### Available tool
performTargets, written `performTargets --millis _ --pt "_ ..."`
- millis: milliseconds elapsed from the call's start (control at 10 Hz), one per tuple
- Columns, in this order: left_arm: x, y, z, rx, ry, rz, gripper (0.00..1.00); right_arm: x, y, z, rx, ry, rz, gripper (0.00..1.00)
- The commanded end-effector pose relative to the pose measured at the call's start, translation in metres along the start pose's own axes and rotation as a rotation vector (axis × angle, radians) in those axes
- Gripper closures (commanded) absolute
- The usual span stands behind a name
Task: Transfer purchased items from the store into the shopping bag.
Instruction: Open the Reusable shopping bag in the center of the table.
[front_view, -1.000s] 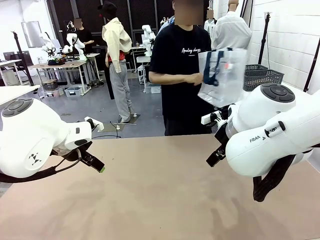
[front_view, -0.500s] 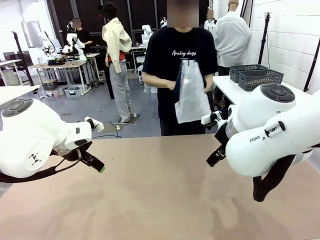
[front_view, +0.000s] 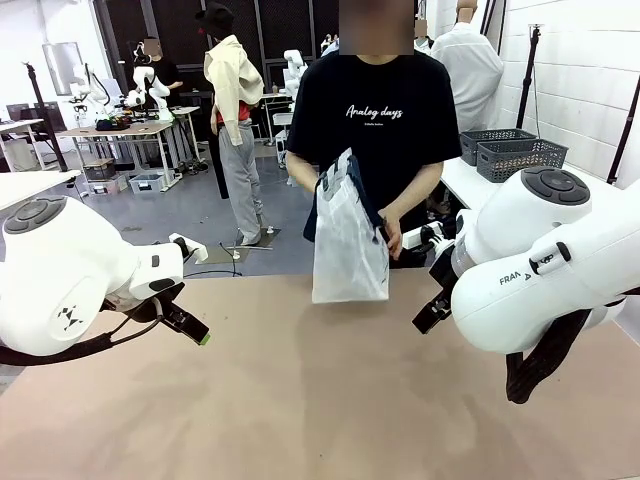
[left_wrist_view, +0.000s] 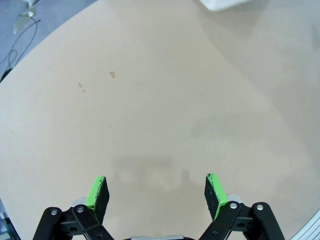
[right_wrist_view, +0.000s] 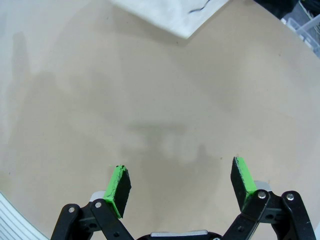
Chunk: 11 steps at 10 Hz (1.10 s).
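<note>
Near: left gripper (left_wrist_view: 156, 186) has its jaws spread wide with nothing between them, hovering over the bare table (left_wrist_view: 165, 100). The right gripper (right_wrist_view: 181, 175) is likewise spread and empty. Both arms sit back, likely to leave the middle free.

Far edge: the person's hand (front_view: 392, 238) holds the shopping bag (front_view: 348, 250) upright, its bottom above the tabletop, probably to offer it within reach. The bag is translucent, pale and flat, with navy handles (front_view: 325, 182); it looks unfilled.

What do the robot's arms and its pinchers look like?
The left arm and right arm are fat, round and shiny white, each with a dark grey round cap on top. Black cables run under them, and the right one has dark letters. The left gripper and right gripper are black, with two fingers tipped by green pads.
</note>
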<state>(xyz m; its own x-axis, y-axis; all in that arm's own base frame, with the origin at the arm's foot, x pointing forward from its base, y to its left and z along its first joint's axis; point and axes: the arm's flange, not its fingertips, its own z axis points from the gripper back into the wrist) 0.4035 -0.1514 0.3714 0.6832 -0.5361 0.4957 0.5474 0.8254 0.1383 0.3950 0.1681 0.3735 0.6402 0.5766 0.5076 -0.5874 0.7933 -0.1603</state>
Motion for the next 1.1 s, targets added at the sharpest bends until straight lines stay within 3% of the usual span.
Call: performTargets --millis 0,1000 --pt "-0.0002 0.0006 0.0 0.0 0.0 0.001 0.0 0.0 -0.0001 0.0 0.0 0.0 0.0 0.0" --pt "-0.0002 0.0006 0.0 0.0 0.0 0.001 0.0 0.0 -0.0001 0.0 0.0 0.0 0.0 0.0"
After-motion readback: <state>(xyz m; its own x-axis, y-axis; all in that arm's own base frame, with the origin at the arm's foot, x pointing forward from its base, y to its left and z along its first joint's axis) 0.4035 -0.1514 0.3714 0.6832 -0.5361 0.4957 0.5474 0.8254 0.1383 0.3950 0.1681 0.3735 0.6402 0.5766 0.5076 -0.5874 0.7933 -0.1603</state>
